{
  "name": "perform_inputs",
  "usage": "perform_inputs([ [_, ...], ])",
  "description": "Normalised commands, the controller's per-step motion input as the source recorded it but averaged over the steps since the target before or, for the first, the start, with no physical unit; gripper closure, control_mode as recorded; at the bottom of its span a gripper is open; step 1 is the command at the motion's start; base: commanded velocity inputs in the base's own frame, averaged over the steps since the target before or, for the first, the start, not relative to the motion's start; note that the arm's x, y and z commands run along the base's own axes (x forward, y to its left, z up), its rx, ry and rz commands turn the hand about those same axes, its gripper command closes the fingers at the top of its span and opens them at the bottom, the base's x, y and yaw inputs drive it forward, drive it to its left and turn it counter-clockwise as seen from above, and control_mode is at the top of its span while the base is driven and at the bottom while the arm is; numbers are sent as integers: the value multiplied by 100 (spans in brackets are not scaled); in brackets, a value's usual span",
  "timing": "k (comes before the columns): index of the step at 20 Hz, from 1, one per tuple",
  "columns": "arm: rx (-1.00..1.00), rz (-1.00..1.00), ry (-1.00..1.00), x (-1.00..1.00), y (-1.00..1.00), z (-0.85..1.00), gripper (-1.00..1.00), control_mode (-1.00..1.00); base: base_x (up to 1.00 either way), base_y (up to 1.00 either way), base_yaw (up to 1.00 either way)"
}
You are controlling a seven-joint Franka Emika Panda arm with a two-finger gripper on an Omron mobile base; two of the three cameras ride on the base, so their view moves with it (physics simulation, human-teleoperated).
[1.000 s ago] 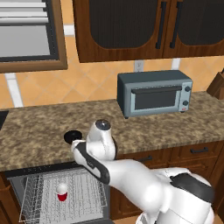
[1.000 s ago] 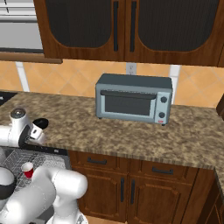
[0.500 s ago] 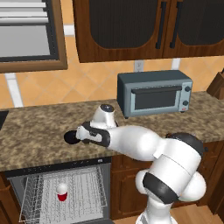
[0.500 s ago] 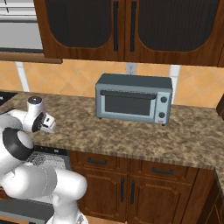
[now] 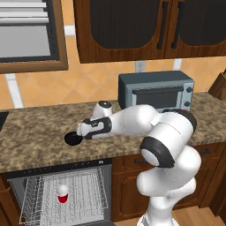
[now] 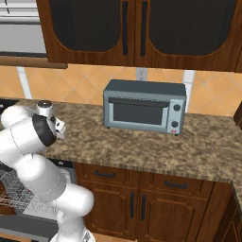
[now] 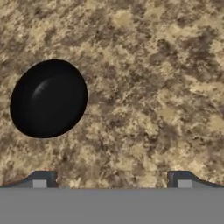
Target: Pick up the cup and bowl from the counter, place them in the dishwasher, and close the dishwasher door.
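Tool (image 7: 112, 177) hangs over the granite worktop (image 5: 35, 128) with its fingertips (image 7: 40, 178) spread wide and nothing between them. Relative to the toaster oven (image 5: 155, 90), the black bowl (image 5: 73, 138) sits on the worktop well off to the left, just beyond the tool, untouched. Below the worktop, left of the toaster oven, the dishwasher (image 5: 66, 194) stands open; the red cup (image 5: 62, 193) rests upright in its white wire rack (image 5: 90, 196).

Dark wooden wall cabinets (image 6: 137, 28) with dark glass-like panels hung above an orange tiled backsplash (image 5: 88, 84). A grey-blue toaster oven (image 6: 144, 106) stood below a white wall outlet (image 6: 141, 74). Lower brown cabinet doors (image 6: 156, 208) possibly had dark handles.
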Motion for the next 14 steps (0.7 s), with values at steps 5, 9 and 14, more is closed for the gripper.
perform_inputs([
  [5,-7,0,0,50,18,-7,-100,-100,0,0,0],
  [9,-6,0,0,52,34,-7,-100,-100,0,0,0],
  [14,-2,0,0,43,29,-12,-100,-100,0,0,0],
])
